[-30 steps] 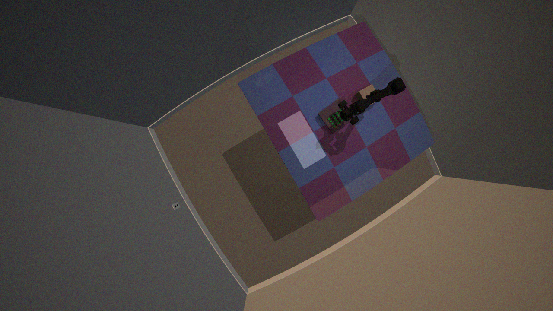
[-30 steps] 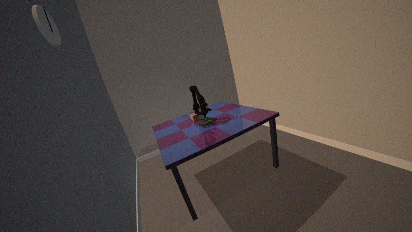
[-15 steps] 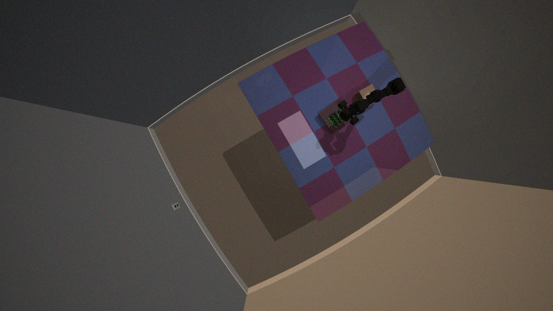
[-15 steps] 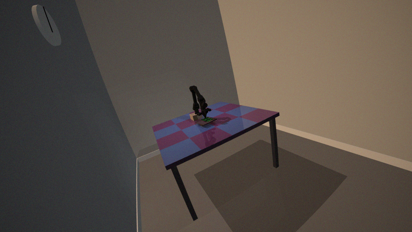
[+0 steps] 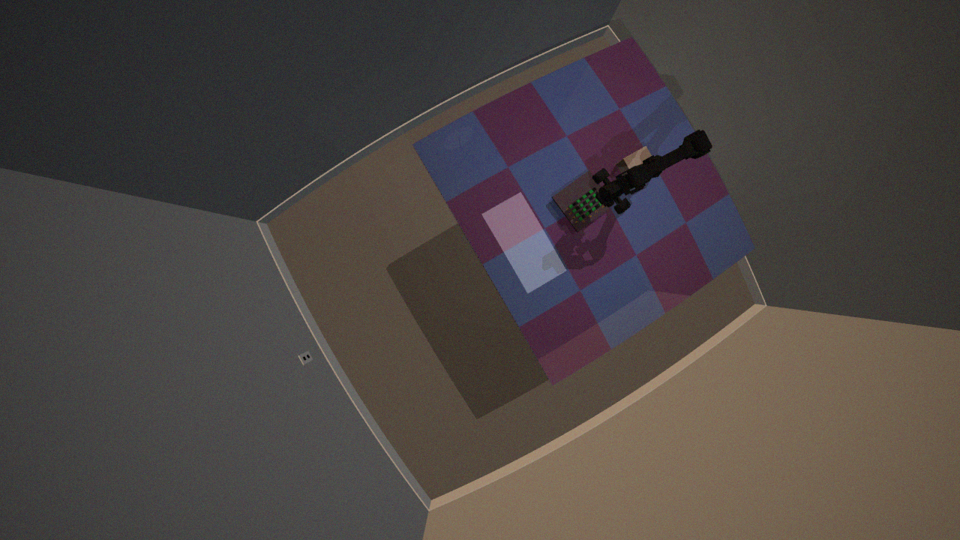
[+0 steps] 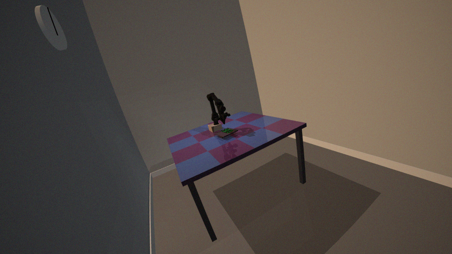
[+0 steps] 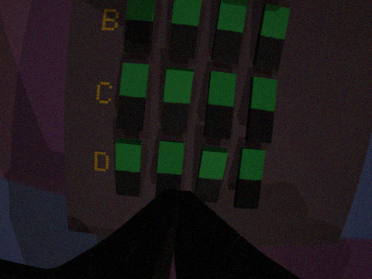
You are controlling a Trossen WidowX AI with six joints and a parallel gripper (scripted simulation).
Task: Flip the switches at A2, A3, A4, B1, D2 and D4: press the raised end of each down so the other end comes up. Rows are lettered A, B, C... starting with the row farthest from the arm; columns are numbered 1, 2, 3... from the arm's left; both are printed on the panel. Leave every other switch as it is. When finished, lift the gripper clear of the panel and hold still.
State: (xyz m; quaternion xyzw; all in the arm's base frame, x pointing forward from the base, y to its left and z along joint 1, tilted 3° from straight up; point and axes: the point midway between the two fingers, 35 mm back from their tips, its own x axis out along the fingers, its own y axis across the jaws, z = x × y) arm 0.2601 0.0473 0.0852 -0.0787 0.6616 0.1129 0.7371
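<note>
Looking down, top view: panel (image 5: pixel 578 203) on checkered table (image 5: pixel 721 235), beside tan block (image 5: pixel 634 159); arm (image 5: pixel 661 160) reaching over panel's near edge, gripper (image 5: pixel 599 196) at row D side. Switches too small to read here.

Exterior view: gripper (image 6: pixel 223 121) pointing down, just above panel (image 6: pixel 226 132), tips apart from it; tan block (image 6: pixel 214 127) next to panel, arm side. Table (image 6: pixel 195 164) otherwise showing only shadows.

Wrist view: jaws together, nothing between, closed tip (image 7: pixel 176 198) at near end of D2 switch (image 7: pixel 170 164). Rows B–D in view, row A cut off at top. Switch long axis running away from arm; green halves on far end, dark halves near. D4 switch (image 7: pixel 250 176) off to right of tip, same row. Probable next: sideways shift to D4; which end raised, cannot tell.

Containers: none seen.
</note>
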